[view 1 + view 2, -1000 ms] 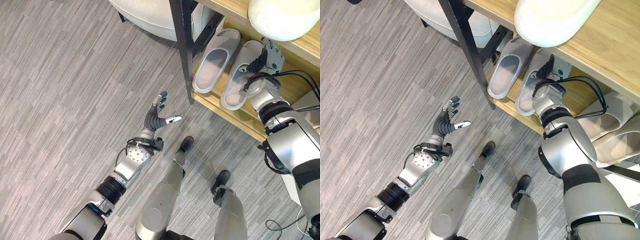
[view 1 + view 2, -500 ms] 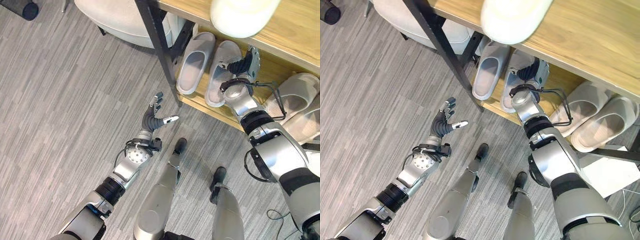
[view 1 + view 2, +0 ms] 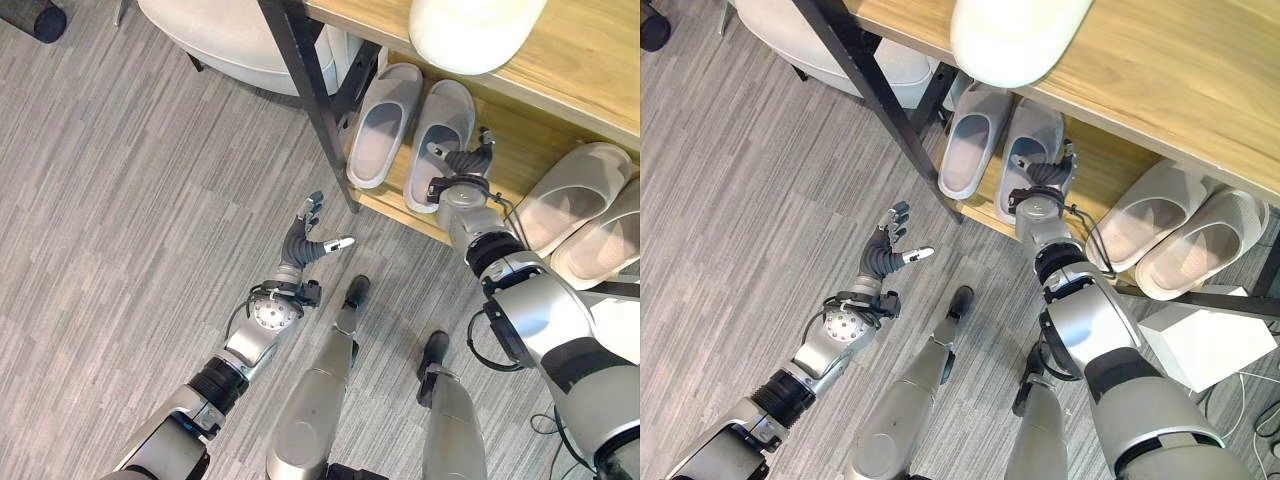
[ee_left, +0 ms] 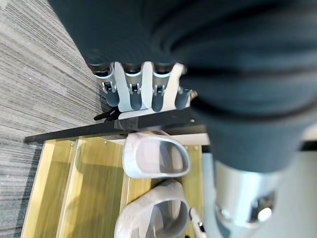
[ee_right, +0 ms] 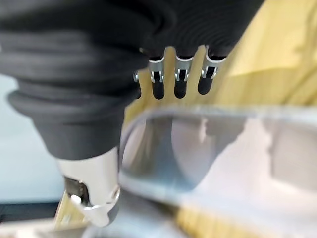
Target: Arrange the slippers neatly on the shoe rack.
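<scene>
Had right hand (image 3: 462,163) on lower shelf of shoe rack (image 3: 520,150), over heel of right slipper of grey pair (image 3: 438,140); fingers relaxed, grasping nothing, apparently nudging it square with its mate (image 3: 382,122). Both grey slippers sat side by side at shelf's left end, by black post (image 3: 306,75). Beige pair (image 3: 1185,230) lay at shelf's right end. Left hand (image 3: 305,240) hung released over floor, idle. No writing legible.

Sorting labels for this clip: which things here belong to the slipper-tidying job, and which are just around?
Job: grey slipper pair, shoe rack, right hand over the pair's right slipper, left hand open above the floor.

Around: beige slipper pair, white box, pale seat.
</scene>
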Available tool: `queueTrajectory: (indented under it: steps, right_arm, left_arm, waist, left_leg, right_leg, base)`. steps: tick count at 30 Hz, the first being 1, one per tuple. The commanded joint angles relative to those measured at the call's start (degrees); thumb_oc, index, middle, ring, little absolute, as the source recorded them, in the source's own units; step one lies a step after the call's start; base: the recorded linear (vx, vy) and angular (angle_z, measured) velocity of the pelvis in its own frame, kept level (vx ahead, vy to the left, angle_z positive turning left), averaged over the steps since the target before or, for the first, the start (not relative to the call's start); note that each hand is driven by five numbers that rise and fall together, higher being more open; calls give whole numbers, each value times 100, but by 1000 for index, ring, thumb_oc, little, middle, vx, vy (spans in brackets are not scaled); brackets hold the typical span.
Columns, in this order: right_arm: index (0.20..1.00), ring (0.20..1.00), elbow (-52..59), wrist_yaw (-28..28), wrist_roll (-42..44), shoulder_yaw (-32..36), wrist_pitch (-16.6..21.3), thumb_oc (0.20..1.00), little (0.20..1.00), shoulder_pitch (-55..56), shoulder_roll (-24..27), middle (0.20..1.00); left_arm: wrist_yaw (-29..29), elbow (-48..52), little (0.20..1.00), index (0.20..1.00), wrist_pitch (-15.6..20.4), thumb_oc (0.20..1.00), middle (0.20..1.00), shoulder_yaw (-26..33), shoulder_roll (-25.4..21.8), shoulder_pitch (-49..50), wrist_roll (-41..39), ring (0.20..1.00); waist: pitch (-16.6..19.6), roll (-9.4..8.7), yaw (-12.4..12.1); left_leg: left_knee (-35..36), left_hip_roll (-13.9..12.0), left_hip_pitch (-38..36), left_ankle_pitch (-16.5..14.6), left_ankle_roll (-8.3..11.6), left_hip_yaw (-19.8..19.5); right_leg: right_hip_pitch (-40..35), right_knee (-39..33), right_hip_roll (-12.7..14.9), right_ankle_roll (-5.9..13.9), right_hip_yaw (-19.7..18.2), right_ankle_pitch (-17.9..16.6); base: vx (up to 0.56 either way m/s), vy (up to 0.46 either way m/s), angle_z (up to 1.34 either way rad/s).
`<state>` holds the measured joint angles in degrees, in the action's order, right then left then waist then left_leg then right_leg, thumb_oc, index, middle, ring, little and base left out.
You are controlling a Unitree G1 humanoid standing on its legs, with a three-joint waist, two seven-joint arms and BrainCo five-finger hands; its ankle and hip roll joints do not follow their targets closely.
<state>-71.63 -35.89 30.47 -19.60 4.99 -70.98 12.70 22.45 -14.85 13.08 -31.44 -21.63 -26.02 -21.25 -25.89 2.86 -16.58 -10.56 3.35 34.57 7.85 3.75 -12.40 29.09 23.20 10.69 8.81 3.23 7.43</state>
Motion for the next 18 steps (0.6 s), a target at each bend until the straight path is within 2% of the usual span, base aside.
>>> queueTrajectory:
  steps: [1,4,10,13,18]
  right_arm:
    - [1000,1000,388,223,490,55,371,1000,1000,-26,34,1000]
    - [1000,1000,358,396,1212,192,549,1000,1000,-158,-209,1000]
    - [1000,1000,390,447,1689,326,744,1000,1000,-443,-200,1000]
    - [1000,1000,596,403,1470,204,740,1000,1000,-428,-32,1000]
    - [1000,1000,1984,154,759,196,756,1000,1000,703,103,1000]
  left_arm:
    - [-10,20,1000,1000,173,1000,1000,95,-43,-347,219,1000]
    - [-39,-46,1000,1000,125,1000,1000,25,-14,-413,160,1000]
    - [-93,-97,1000,1000,83,1000,1000,-3,5,-440,76,1000]
    - [-103,-136,1000,1000,69,1000,1000,39,8,-443,107,1000]
    - [-91,-308,1000,1000,-48,1000,1000,196,33,-254,257,1000]
  waist:
    - [-254,-127,-244]
    - [-245,-126,-316]
    - [-208,-120,-394]
    - [-188,-143,-376]
    - [-152,-337,-121]
  left_leg:
    - [-439,191,81,-846,-162,-127]
    - [-410,219,83,-845,-156,-154]
    - [-354,235,38,-832,-146,-160]
    - [-296,206,-19,-766,-144,-143]
    - [-180,37,-274,-727,-138,-5]
  right_leg:
    - [-1359,-947,-143,-86,-62,70]
    - [-1421,-1013,-128,-88,-28,71]
    - [-1508,-1114,-112,-87,-4,49]
    - [-1510,-1144,-129,-76,-31,-26]
    - [-1622,-1243,-188,-94,-159,-100]
  base:
    - [33,-41,1]
    - [38,-42,0]
    - [0,0,0]
    - [0,0,0]
    - [-10,1,-4]
